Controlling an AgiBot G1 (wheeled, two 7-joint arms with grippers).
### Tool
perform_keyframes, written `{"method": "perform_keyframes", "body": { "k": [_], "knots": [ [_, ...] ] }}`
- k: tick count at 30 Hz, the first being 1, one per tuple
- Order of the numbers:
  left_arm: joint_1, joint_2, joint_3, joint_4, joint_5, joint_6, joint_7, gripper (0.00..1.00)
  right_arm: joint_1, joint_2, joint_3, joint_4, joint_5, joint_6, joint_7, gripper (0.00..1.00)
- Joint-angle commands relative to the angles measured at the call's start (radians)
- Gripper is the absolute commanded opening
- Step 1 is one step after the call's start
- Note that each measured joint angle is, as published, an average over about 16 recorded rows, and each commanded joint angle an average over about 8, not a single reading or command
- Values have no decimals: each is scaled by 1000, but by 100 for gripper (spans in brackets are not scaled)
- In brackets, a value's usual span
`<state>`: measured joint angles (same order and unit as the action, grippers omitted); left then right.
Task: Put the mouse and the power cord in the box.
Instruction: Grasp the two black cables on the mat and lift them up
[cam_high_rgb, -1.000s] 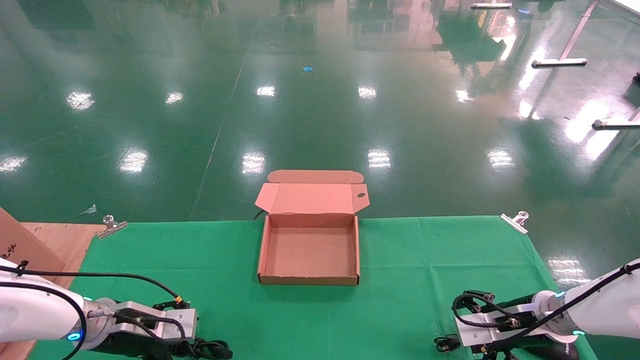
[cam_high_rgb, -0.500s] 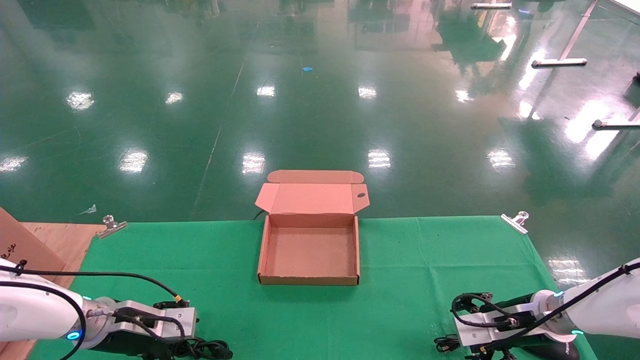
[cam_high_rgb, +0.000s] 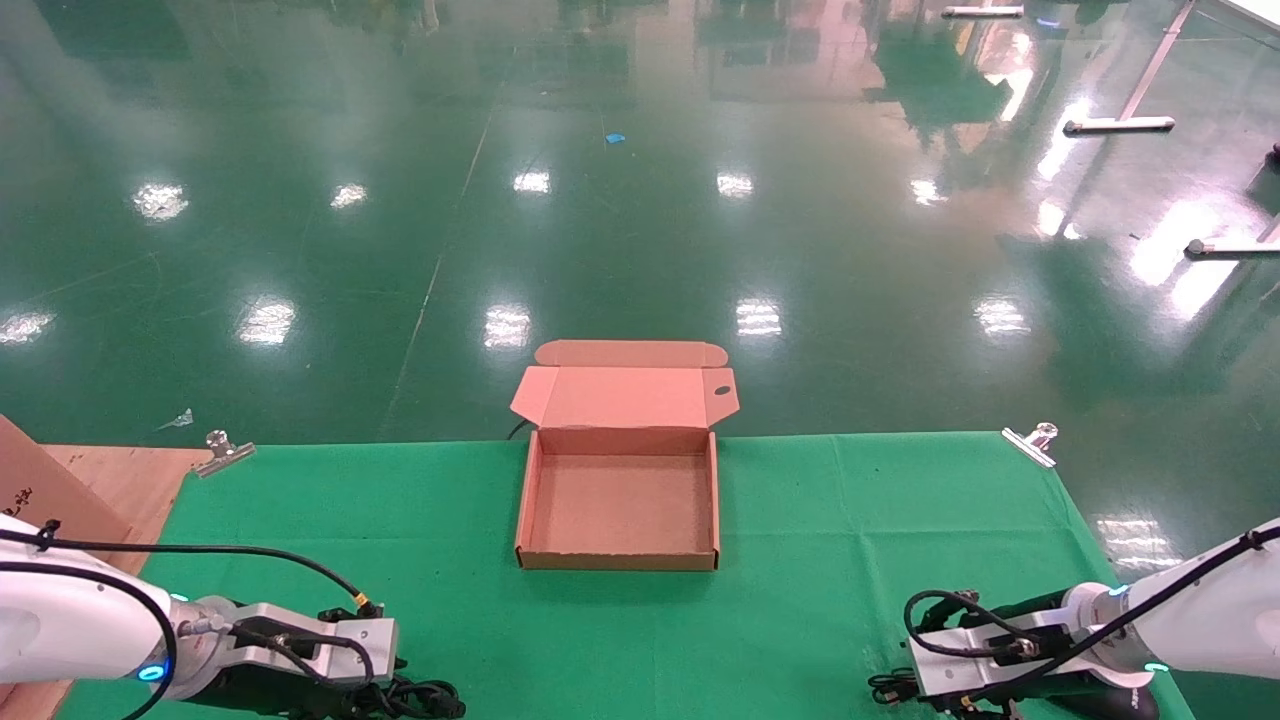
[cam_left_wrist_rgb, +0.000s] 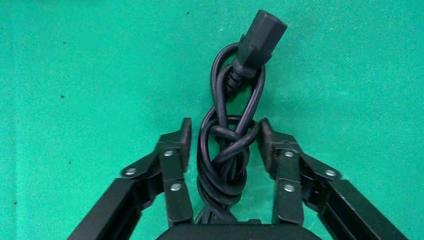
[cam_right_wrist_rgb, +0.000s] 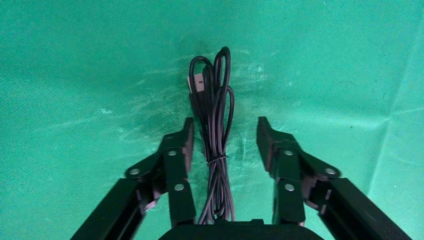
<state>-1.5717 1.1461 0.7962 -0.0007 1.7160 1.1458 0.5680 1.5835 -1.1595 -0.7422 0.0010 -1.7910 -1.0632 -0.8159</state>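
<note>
Both arms are down low at the near edge of the green cloth (cam_high_rgb: 800, 520), one on each side, with the box (cam_high_rgb: 619, 560) sitting open in the middle, well apart from both. Its lid flap leans back over the far edge of the table, and the inside of the box shows bare cardboard.

On the left, the left gripper (cam_left_wrist_rgb: 222, 142) is poised right over the power cord (cam_left_wrist_rgb: 227, 160). Its jaws are about half open and closing, one finger on each side of the knotted bundle, neither pad touching the cable. The cord lies flat on the cloth, twisted up on itself, its black plug end (cam_left_wrist_rgb: 260, 35) pointing away past the fingertips. From the head camera only a bit of that cord peeks out beside the left gripper (cam_high_rgb: 375, 690) at the bottom edge.

Over on the right, the right gripper (cam_right_wrist_rgb: 222, 142) straddles the mouse's thin cable (cam_right_wrist_rgb: 216, 125), bundled in long loops and tied at the waist. Jaws closing here too, about half open, with clear cloth between each finger and the cable. The mouse (cam_high_rgb: 1120, 700) itself is only a dark glossy sliver under the right arm in the head view, near the table's front right corner
</note>
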Motion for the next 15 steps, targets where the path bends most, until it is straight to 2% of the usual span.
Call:
{"method": "perform_keyframes", "body": {
  "k": [1, 15],
  "knots": [
    [0, 1, 0, 0, 0, 1, 0, 0, 0, 0, 0, 0, 0, -2, -1, 0],
    [1, -2, -1, -1, -1, 23, 8, 0, 1, 1, 3, -1, 4, -13, -2, 0]
  ]
}}
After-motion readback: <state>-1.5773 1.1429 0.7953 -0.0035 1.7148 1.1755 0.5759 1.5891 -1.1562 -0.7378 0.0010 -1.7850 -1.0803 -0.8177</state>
